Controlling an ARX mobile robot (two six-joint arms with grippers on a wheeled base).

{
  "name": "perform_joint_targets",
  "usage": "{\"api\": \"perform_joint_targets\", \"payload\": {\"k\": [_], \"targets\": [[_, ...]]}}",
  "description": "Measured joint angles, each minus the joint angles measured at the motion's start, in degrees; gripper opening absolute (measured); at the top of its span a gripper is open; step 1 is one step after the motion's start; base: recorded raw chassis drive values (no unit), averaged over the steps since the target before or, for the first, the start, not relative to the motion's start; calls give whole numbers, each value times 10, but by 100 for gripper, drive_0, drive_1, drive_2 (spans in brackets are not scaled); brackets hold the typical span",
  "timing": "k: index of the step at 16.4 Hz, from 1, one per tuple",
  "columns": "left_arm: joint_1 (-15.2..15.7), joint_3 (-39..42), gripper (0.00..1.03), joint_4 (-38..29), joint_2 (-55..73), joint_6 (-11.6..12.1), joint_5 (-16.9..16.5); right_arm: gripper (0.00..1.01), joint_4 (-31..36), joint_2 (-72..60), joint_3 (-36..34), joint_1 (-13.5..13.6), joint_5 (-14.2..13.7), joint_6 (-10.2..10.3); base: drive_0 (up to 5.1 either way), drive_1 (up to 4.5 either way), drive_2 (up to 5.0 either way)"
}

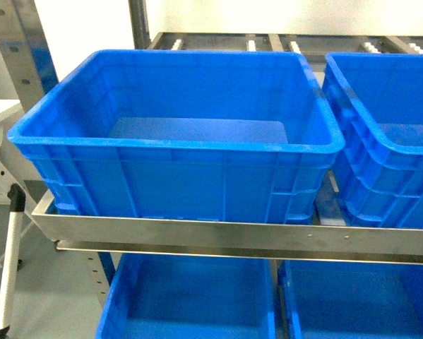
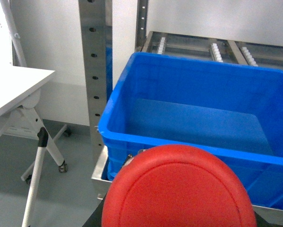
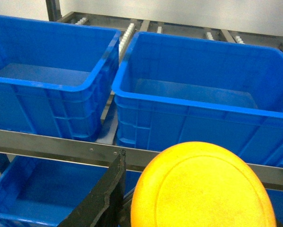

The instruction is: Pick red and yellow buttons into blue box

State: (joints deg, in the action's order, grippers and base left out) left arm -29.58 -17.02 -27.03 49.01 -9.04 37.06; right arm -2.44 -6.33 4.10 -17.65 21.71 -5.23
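On a steel rack (image 1: 197,233), blue box (image 1: 176,152) beside a white wall (image 2: 51,42).
Left grips red button (image 2: 179,189); right grips yellow button (image 3: 202,187).

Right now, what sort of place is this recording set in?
Probably a warehouse or factory picking station: deep blue crates sit on a steel flow rack with roller rails, and a folding white table stands beside it.
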Motion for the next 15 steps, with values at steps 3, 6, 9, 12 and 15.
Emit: {"api": "perform_joint_targets", "payload": {"k": [3,6,9,12,15], "targets": [[0,0,24,-2,0,0,0,39,1,0,0,0,0,0,494,-324,-152],[0,0,24,0,1,0,0,39,-1,0,0,0,0,0,494,-324,-152],[0,0,24,-2,0,0,0,39,1,0,0,0,0,0,494,-324,-152],[0,0,24,-1,0,0,0,39,-1,0,0,0,0,0,494,-324,-152],[0,0,24,-2,0,0,0,39,1,0,0,0,0,0,494,-324,-152]]}}
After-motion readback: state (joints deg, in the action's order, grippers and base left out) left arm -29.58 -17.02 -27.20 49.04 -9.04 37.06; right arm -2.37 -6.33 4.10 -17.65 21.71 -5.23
